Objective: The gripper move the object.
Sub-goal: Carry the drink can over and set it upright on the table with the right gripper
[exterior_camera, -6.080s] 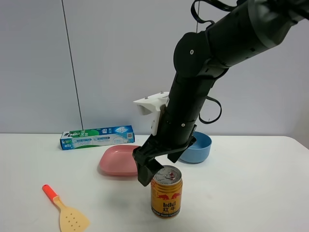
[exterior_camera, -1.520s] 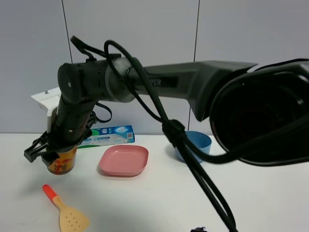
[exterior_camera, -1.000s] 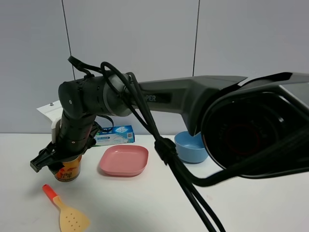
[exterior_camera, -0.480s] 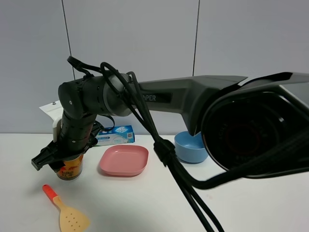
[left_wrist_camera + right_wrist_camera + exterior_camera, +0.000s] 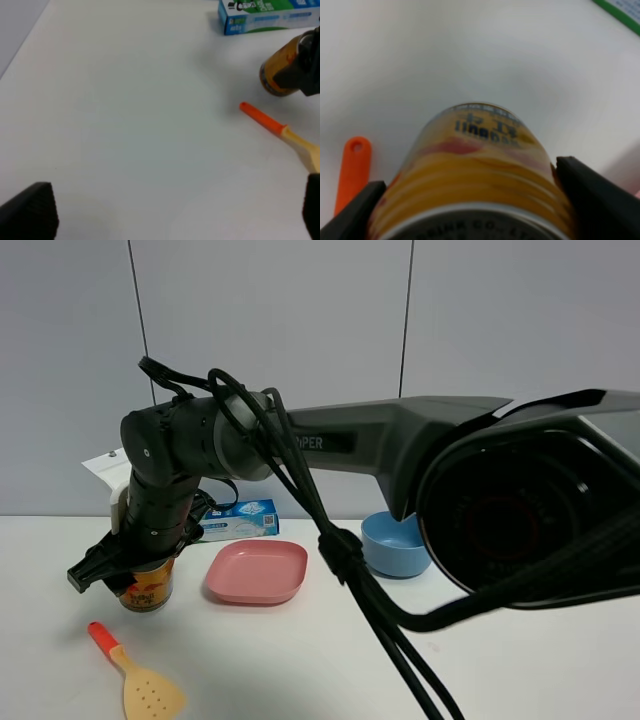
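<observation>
My right arm (image 5: 400,440) is thick, rounded and matte black, with pale lettering (image 5: 308,443) along one link. Black cables (image 5: 337,543) loop beside it, bundled together. A white box (image 5: 103,464) sits near the wrist. My right pincer (image 5: 112,578) is black and blunt-fingered.

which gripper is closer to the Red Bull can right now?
Right. The right gripper has a finger on each side of the Red Bull can; the left gripper is open, apart from it across the table.

Pale grey panelled wall (image 5: 300,320) behind — thin dark vertical seams (image 5: 405,340); white tabletop (image 5: 250,660) below, soft even light.
</observation>
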